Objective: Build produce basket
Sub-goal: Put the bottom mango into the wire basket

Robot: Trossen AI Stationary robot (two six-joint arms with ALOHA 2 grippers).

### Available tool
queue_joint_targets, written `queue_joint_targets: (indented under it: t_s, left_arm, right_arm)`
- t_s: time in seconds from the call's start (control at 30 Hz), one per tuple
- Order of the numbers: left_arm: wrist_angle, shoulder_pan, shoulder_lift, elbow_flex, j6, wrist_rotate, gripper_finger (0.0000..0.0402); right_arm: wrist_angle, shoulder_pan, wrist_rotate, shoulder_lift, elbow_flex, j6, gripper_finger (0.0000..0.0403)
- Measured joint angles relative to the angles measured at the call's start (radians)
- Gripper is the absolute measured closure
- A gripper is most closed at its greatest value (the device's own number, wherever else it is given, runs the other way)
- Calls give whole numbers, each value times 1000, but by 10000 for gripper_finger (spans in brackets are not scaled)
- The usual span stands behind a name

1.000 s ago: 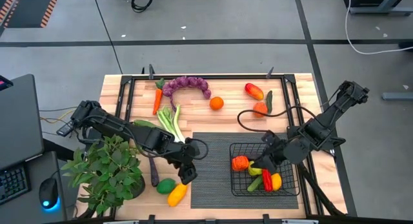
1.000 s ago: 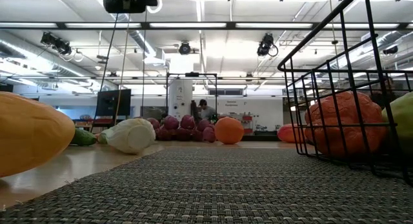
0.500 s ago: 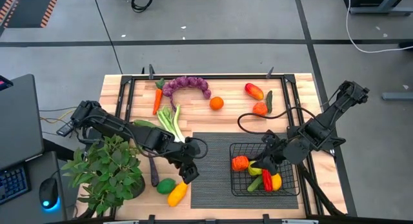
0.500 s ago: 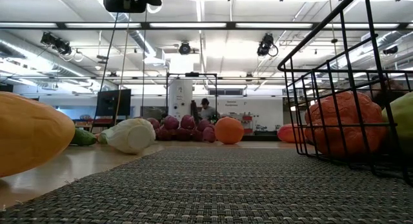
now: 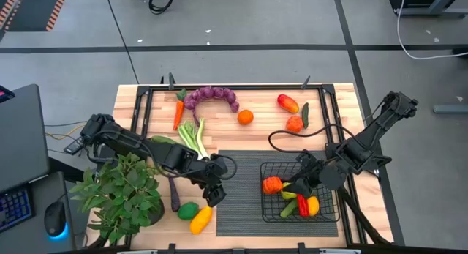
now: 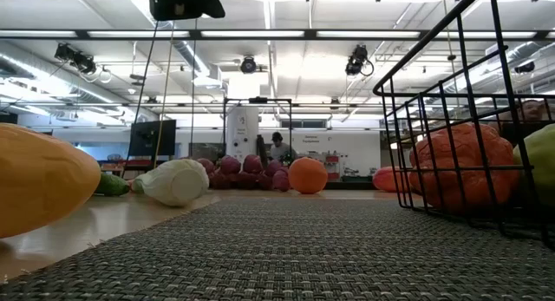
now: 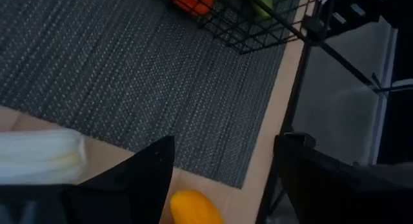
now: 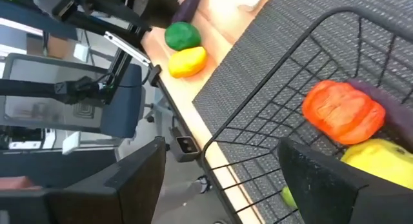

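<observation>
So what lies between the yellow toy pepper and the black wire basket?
In the high view, only bare dark ribbed mat separates the yellow toy pepper from the black wire basket.

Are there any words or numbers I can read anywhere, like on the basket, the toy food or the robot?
None can be read in any view.
The basket, the yellow pepper and the mat carry no writing.
A wall at the back of the room in the low view may bear signs, but they are too small to read.
</observation>
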Motion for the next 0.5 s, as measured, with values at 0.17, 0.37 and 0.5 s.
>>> queue_joint_targets:
  t_s: [0.17,0.37,0.5]
  left_arm:
    - [0,-14,0,0,-14,6,129]
    - [-24,-71,0,0,40,29,141]
    - [-50,-96,0,0,12,28,154]
  right_arm:
    - [7,-1,6,0,-5,0,102]
    - [18,-5,60,0,-5,3,103]
    - [22,-10,54,0,-5,-2,103]
